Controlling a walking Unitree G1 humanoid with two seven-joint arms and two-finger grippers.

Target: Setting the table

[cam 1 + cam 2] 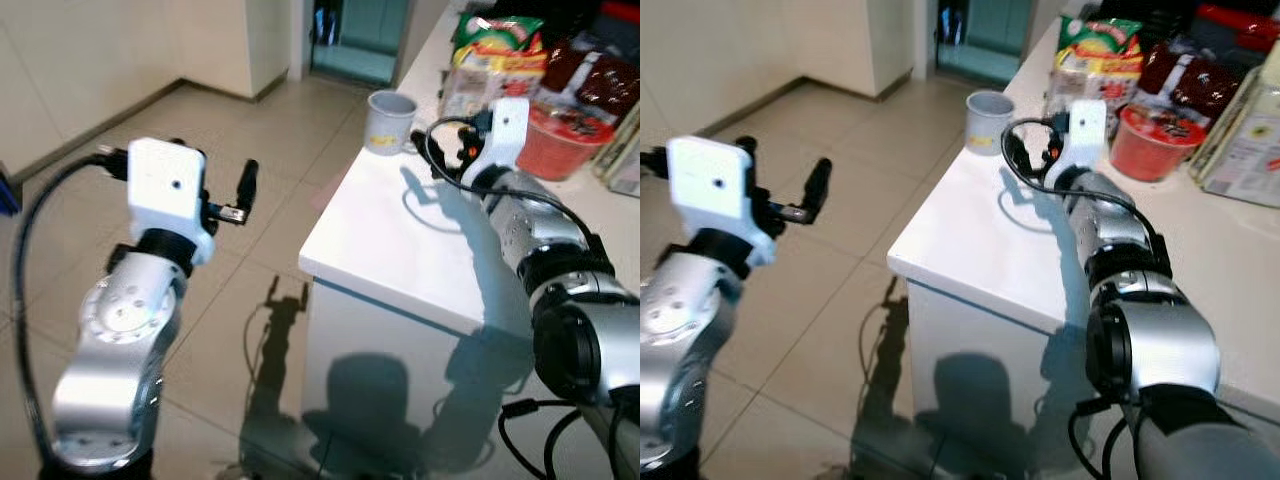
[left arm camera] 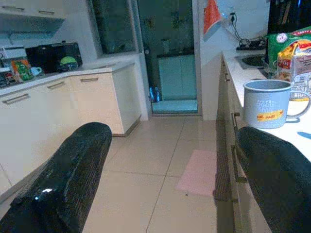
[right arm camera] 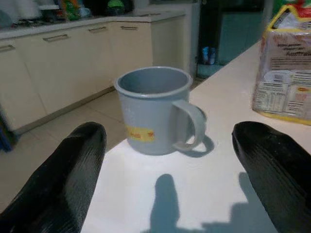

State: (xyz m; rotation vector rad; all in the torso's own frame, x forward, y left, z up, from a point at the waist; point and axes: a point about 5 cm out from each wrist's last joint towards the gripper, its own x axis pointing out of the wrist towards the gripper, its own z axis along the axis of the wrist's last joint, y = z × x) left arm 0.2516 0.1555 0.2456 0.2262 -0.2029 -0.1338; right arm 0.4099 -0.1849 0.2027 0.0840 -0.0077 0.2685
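A grey mug point(image 3: 154, 110) stands upright near the counter's point(image 1: 400, 240) far left edge, handle toward the packaged food point(image 1: 495, 62) and a red bowl point(image 1: 560, 140) crowded along the back. The right gripper point(image 3: 167, 170) hovers just short of the mug, jaws wide, holding nothing. The left gripper point(image 2: 170, 179) hangs over the floor beside the counter, jaws also wide. The mug looks empty; table setting appears barely begun, with nothing yet grasped.

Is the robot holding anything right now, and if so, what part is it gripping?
Nothing is held. The right pincer is open over the white counter, aimed at the grey mug but short of it. The left pincer is open over the floor.
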